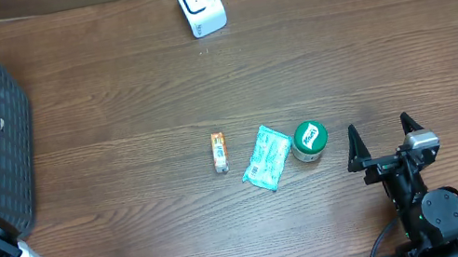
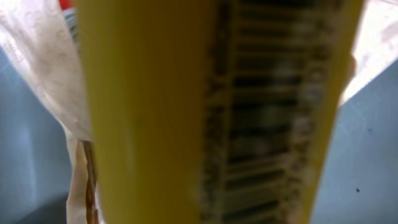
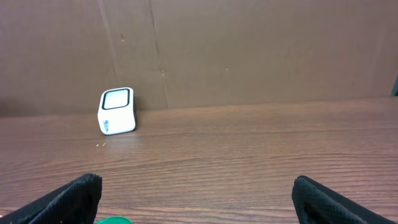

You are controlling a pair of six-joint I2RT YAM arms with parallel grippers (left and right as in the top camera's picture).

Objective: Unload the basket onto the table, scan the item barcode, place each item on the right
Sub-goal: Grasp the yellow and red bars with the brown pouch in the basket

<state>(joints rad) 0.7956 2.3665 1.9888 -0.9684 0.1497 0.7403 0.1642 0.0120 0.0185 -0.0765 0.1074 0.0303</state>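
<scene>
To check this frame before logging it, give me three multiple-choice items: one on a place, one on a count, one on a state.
1. Where on the table is the white scanner? A near edge B far edge C left edge
2. How many items lie loose on the table? A one B three C five
3. How is the right hand? A open, empty B shut on an item C shut, empty

B: it stands alone at the far edge.
B: orange packet, teal pouch, green-lidded jar.
A: its fingers are spread with nothing between them.
</scene>
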